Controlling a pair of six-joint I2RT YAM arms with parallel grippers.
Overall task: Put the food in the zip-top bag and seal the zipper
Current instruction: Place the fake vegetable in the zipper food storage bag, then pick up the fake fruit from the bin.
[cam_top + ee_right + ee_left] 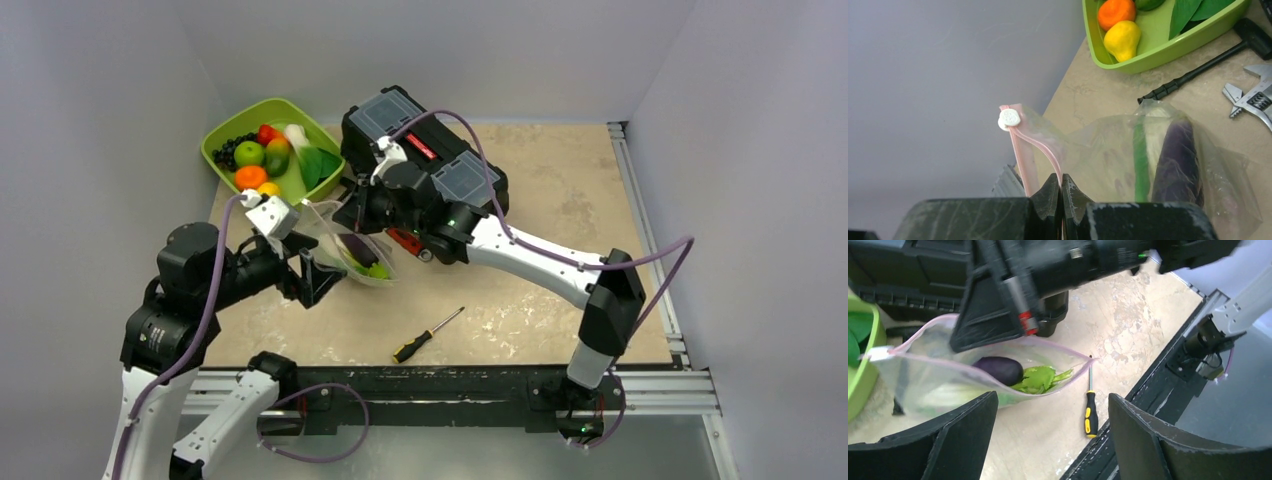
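Observation:
The clear zip-top bag is held up in front of the toolbox with its mouth held open. A purple eggplant, green leafy pieces and a green-white leek stalk are inside it. My right gripper is shut on the pink zipper strip, just below the white slider. My left gripper is open and empty, close to the near side of the bag; it also shows in the top view. An orange, a yellow pear, a green apple and other food lie in the lime-green tray.
The black toolbox stands behind the bag. A yellow-black screwdriver lies near the table's front edge. A black hammer handle and a wrench lie between the tray and the bag. Grey walls close off the left and back.

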